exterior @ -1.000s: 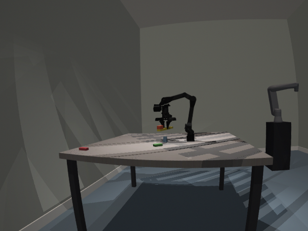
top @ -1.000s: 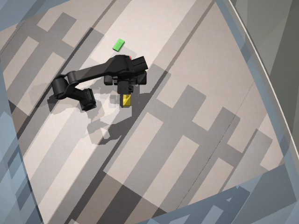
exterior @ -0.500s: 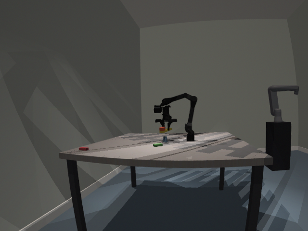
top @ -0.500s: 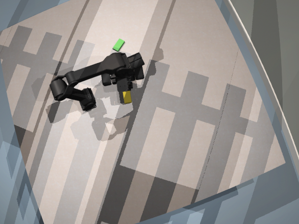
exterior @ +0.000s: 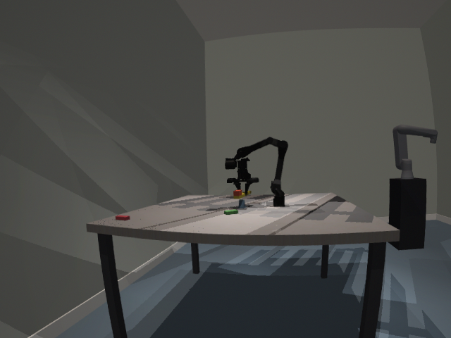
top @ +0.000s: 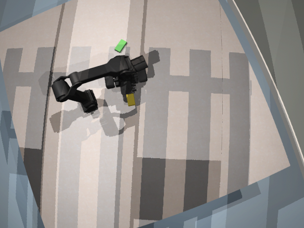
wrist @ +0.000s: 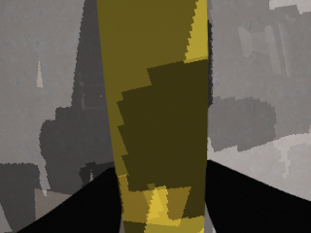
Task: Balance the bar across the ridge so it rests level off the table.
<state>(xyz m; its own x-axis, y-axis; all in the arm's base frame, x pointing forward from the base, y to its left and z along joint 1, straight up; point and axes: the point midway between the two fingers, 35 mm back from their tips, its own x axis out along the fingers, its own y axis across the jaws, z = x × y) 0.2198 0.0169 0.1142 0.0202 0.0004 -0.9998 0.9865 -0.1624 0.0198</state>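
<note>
1. Red block, one only, lies far left on the surface, well apart from everything else.
2. Green block, also one, lies nearer the middle, well in front of the ridge.
3. One small blue-grey ridge stands on the surface below the hand.
4. One yellow bar with a red end is clamped in the hand, held in the air just above the ridge; whether it touches the ridge, I cannot tell.
5. One black arm reaches over from the right.
6. Progress, as I judge it: the bar is picked up and brought over the ridge. Lowering it level, checking balance, and letting go remain.
</note>
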